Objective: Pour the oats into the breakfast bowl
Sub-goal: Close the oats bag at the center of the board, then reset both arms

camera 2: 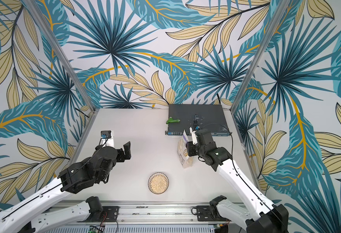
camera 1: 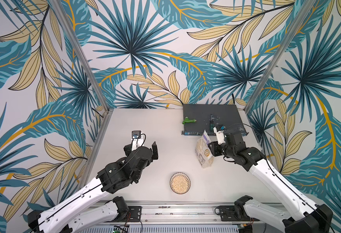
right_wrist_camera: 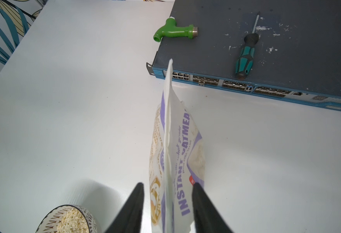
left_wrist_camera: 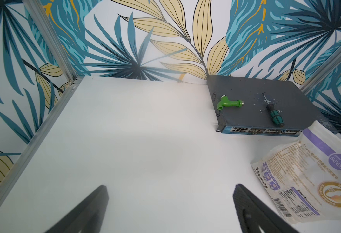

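right claw (right_wrist_camera: 167,184): straddles the oats pouch (right_wrist_camera: 181,161) high on its body, one finger per face. The finger on the "INSTANT OATMEAL" face stands clear of the film. The finger on the gold-emblem face looks just off it. It's only bracketing, not clamping. Pouch is upright with its base on the surface (camera 1: 145,125) and its flat top seal pointing up. Pale flakes show through the clear film near the bottom.

left claw (left_wrist_camera: 170,187): released, fingers spread wide, nothing between them, only bare surface below. Touching nothing. The pouch sits off to its right, well apart.

breakfast bowl (right_wrist_camera: 92,223): upright on the surface, apart from both claws and nearer the robot base than either. Roughly between them, closer to the right claw, on that claw's left and clear of the pouch. Holds oats (camera 1: 180,183), a level layer covering the inside.

Beyond the right claw, just past the pouch: network switch (right_wrist_camera: 306,50), flat on the surface. The pouch's top corner overlaps its port face in the right wrist view; can't tell if they touch. On its lid:
- green tap fitting (right_wrist_camera: 173,30), at the corner toward the left claw's side
- screwdriver (right_wrist_camera: 245,56), beside the fitting but apart from it, handle end toward the right claw
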`<state>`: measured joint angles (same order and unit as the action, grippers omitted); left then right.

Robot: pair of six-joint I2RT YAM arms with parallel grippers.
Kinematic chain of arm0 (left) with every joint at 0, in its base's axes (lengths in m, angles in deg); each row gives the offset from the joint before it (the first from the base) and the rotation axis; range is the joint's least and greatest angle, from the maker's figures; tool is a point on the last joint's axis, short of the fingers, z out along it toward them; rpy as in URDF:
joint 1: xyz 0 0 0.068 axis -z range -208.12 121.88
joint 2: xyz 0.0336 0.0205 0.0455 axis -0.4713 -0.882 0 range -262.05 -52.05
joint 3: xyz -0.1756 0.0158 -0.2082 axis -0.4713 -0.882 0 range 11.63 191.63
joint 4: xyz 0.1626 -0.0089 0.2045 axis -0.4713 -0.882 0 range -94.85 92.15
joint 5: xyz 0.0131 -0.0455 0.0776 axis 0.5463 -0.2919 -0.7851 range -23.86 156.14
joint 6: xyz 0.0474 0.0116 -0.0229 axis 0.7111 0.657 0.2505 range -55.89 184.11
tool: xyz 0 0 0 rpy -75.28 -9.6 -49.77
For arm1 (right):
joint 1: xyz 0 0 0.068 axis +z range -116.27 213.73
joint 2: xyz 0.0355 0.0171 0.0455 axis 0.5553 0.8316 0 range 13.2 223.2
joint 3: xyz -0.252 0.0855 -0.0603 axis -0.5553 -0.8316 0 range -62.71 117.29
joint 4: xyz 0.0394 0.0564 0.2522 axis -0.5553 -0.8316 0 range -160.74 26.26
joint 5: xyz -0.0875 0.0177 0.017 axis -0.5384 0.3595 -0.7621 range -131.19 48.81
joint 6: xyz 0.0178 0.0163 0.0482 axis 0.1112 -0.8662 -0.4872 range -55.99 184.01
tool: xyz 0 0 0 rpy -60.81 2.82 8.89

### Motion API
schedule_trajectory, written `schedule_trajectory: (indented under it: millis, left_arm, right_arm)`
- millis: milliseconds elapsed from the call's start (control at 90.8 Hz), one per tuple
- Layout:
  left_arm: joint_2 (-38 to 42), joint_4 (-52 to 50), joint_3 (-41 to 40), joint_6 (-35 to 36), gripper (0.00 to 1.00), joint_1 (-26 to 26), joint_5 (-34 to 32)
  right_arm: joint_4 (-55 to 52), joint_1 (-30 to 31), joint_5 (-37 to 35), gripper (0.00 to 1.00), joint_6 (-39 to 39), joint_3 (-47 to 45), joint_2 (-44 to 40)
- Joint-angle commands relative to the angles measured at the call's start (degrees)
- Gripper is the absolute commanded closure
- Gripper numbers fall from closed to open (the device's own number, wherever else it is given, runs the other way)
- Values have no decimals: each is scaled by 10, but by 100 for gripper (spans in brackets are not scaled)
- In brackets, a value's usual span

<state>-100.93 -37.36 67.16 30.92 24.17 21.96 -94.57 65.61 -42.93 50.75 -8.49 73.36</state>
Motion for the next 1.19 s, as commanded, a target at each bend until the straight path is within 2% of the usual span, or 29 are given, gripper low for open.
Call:
schedule_trajectory:
  millis: [0, 55, 132, 231, 331, 419, 474, 529, 595, 749, 881, 981, 1124, 1179]
  left_arm:
    - [1, 48, -27, 23, 0, -3, -58]
    - [-1, 83, -44, 49, 0, -11, -65]
    - [-8, 177, -80, 136, 0, -30, -63]
    - [-35, 256, -106, 199, 0, -92, -41]
    - [-61, 316, -133, 215, 0, -174, 13]
    - [-85, 391, -173, 205, 0, -235, 31]
    - [-103, 429, -195, 186, 0, -271, 41]
    - [-125, 463, -215, 188, 0, -302, 53]
    - [-155, 495, -231, 190, 0, -325, 54]
    - [-211, 565, -235, 248, 0, -344, 63]
    - [-257, 642, -246, 292, 0, -359, 55]
    - [-265, 610, -233, 283, 0, -370, 84]
    - [-250, 644, -269, 290, 0, -378, 118]
    - [-261, 688, -297, 309, 0, -378, 123]
  right_arm:
    - [96, 3, -43, 1, -25, -42, -56]
    - [156, 1, -76, 0, -39, -75, -87]
    - [250, -12, -115, 0, -46, -122, -116]
    - [346, -51, -143, 0, -37, -150, -104]
    - [405, -123, -109, 0, -30, -144, -59]
    - [476, -219, -74, 0, -46, -154, -24]
    - [543, -275, -68, 0, -54, -185, -9]
    - [637, -301, -88, 0, -38, -238, -3]
    - [720, -310, -99, 0, -2, -293, 3]
    - [769, -312, -86, 0, 29, -346, 66]
    - [884, -311, -104, 0, 58, -405, 125]
    - [907, -312, -108, 0, 68, -407, 147]
    - [1035, -313, -91, 1, 89, -427, 206]
    - [1073, -314, -67, 0, 98, -431, 239]
